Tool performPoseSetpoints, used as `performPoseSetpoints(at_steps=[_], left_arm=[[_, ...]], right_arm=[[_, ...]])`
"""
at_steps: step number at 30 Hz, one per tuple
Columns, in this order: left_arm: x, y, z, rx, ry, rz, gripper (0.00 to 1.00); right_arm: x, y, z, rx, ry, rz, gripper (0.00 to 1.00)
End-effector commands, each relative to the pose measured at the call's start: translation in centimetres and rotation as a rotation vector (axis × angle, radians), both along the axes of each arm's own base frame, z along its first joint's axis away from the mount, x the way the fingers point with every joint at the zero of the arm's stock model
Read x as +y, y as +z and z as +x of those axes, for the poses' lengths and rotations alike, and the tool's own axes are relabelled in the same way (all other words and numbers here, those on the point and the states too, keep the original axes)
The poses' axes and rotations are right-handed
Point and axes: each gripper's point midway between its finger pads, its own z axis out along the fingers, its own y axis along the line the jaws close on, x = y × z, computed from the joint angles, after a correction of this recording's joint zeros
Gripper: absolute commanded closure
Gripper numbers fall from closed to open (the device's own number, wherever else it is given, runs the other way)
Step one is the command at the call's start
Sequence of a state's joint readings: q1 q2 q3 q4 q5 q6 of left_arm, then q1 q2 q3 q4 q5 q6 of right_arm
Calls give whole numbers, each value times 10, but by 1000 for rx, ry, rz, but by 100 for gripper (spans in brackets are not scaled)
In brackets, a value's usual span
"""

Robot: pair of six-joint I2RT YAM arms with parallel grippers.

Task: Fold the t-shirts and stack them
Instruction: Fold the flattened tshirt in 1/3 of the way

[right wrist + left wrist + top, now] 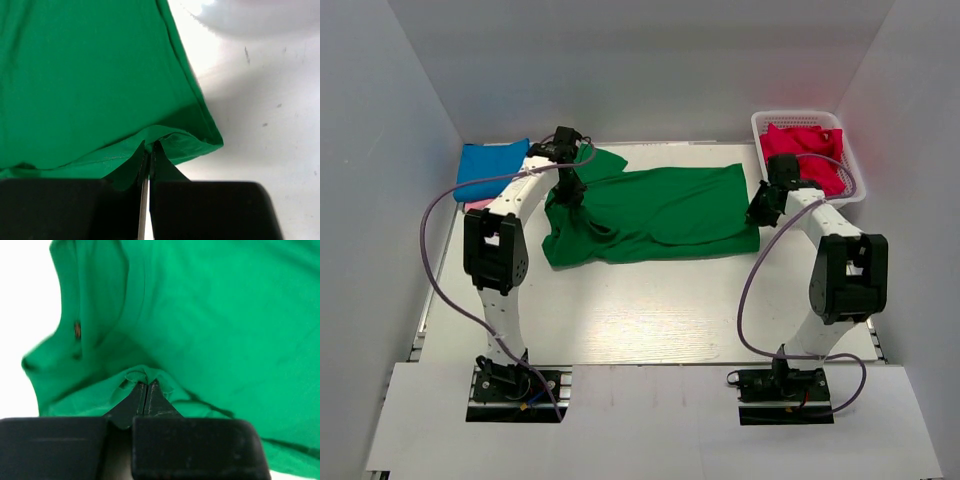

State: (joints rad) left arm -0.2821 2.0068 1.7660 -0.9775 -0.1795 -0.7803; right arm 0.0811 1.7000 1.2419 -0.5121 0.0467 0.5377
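no writing is legible — only a small orange tag point(77, 330) on the green t-shirt point(655, 212), too blurred to read. the left gripper point(145, 390) is pinched tight on its left edge, the right gripper point(148, 150) on its right edge near a corner. bare table point(650, 310) lies in front — the blue t-shirt point(492, 165) sits far left, the red t-shirt point(805, 150) in the white basket point(798, 114) far right.

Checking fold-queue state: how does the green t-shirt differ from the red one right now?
Place: the green t-shirt lies mostly spread on the table; the red t-shirt sits bunched in the white basket.
Grip: the left gripper and right gripper are both shut on the green t-shirt's edges; nothing touches the red t-shirt.
Shared: plain single-colour cloth.
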Motion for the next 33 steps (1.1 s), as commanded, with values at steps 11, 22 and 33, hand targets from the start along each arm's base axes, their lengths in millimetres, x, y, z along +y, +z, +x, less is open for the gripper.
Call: performPoseSetpoints(at_steps=[11, 22, 33], left_arm=[[34, -8, 53, -15, 34, -11, 29], [12, 9, -8, -53, -80, -107, 0], [-3, -65, -42, -7, -88, -180, 0]], right_arm=[[-9, 3, 51, -34, 17, -27, 54], [53, 39, 4, -196, 285, 76, 10], [59, -52, -4, -21, 276, 73, 10]])
